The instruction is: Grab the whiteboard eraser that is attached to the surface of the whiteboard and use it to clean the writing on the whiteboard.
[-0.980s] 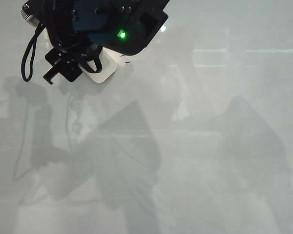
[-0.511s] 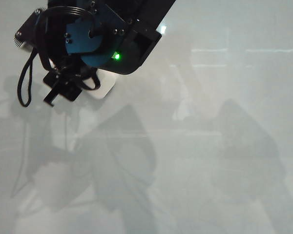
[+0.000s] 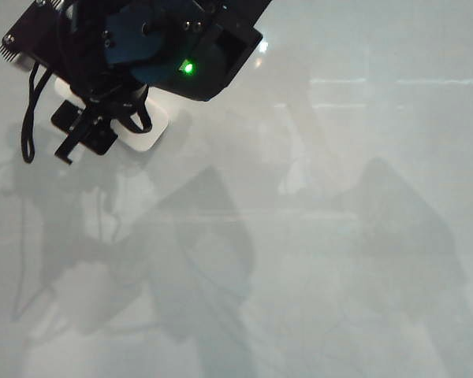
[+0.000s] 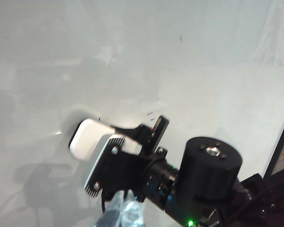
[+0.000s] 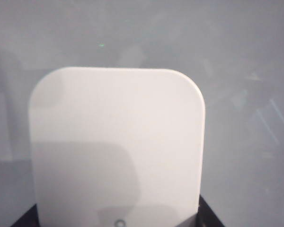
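My right gripper (image 3: 91,130) reaches across to the upper left of the whiteboard (image 3: 339,236) and is shut on the whiteboard eraser (image 3: 151,130), a white rounded block pressed flat on the board. In the right wrist view the eraser (image 5: 116,146) fills the frame, with dark jaws at its two near corners around my right gripper (image 5: 118,222). The left wrist view shows the eraser (image 4: 85,137) held by that arm, with a few thin blue strokes of writing (image 4: 150,114) just beside it. My left gripper (image 4: 125,213) hangs back from the board, its clear fingertips together with nothing between them.
A black cable loop (image 3: 27,118) dangles from the right wrist. Arm shadows and light reflections lie across the glossy board. A dark frame edge (image 4: 281,142) bounds the board in the left wrist view.
My right gripper has slid the eraser leftward across the board's upper part while its wrist turned. The short blue stroke seen beside the eraser earlier no longer shows in the exterior view.
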Robot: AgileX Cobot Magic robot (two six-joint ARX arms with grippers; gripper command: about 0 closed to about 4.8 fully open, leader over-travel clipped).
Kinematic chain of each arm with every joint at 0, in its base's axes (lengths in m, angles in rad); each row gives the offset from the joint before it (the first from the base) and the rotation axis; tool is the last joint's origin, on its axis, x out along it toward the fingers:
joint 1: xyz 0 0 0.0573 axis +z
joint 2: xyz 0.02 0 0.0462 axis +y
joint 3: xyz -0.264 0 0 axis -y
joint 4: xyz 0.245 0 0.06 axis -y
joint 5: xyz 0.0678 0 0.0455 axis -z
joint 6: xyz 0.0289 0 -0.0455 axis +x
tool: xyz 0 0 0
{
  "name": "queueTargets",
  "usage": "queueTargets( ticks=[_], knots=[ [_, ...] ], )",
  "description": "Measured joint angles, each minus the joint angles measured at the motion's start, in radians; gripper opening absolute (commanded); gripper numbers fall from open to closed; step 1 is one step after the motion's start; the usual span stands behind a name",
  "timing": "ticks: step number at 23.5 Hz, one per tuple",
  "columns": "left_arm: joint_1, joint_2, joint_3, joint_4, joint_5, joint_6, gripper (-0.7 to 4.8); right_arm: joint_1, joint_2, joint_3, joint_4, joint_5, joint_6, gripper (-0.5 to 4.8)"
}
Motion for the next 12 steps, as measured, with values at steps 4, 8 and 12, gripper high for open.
queueTargets(
  ticks=[4,8,12],
  knots=[
    [0.0,0.0,0.0,0.0,0.0,0.0,-0.05,0.001,0.0,0.0,0.009,0.05,0.001,1.16],
    [0.0,0.0,0.0,0.0,0.0,0.0,-0.05,-0.008,0.0,0.0,0.077,0.102,-0.106,1.16],
    [0.0,0.0,0.0,0.0,0.0,0.0,-0.05,-0.012,-0.001,0.0,0.045,0.1,-0.172,1.17]
  ],
)
